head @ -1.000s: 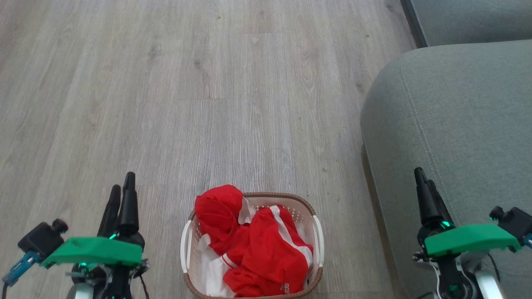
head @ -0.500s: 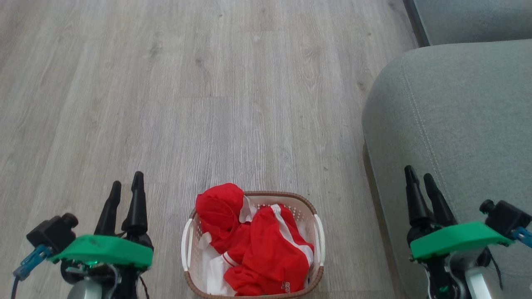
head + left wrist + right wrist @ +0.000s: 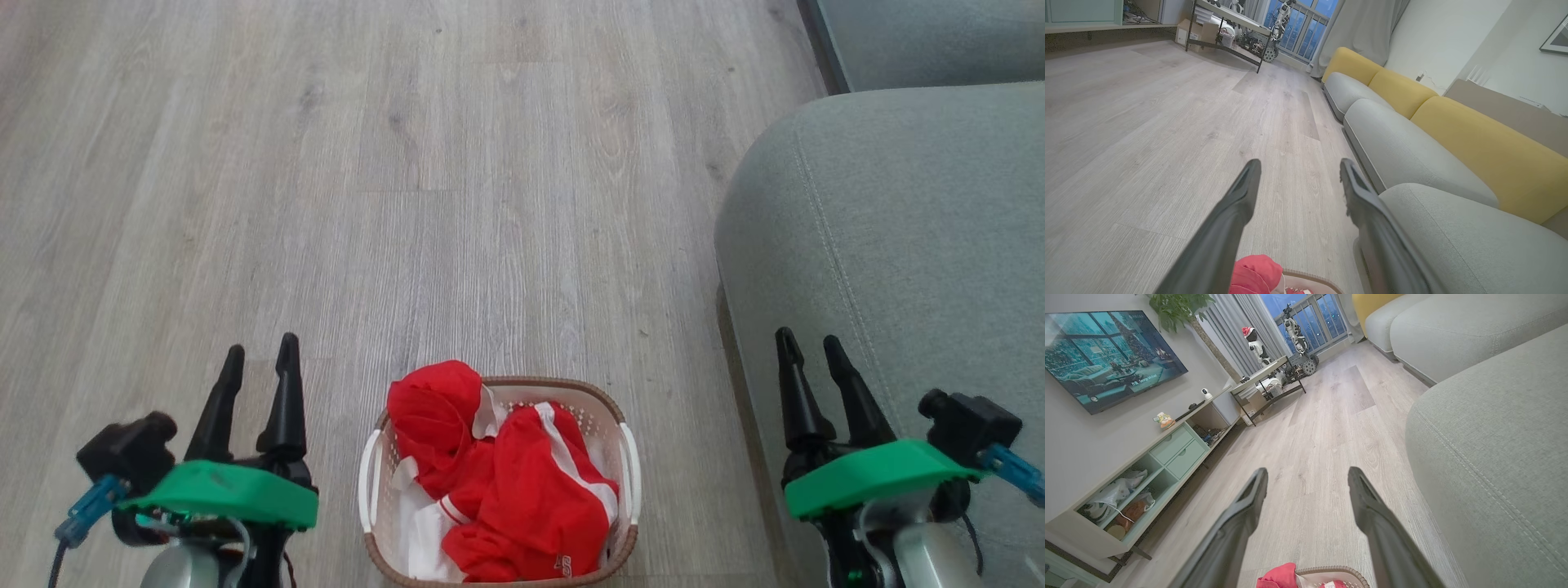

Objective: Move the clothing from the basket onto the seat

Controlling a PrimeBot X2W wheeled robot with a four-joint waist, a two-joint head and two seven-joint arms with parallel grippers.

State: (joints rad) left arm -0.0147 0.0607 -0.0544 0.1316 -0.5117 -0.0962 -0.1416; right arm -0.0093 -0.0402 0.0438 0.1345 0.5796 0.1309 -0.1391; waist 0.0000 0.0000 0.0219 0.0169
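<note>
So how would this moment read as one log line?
phase: before pickup | clothing: in basket | basket: on floor | seat: right of basket | left gripper: open, empty | right gripper: open, empty

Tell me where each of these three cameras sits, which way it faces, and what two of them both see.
Head: on the head, looking down at floor, basket of clothing and seat; left claw and right claw show, open.
Left wrist: on the left arm, low, facing along the floor toward a window; left claw shows.
Right wrist: on the right arm, facing likewise, TV at left; right claw shows.
Shared: both wrist views catch clothing and basket at bottom.
</note>
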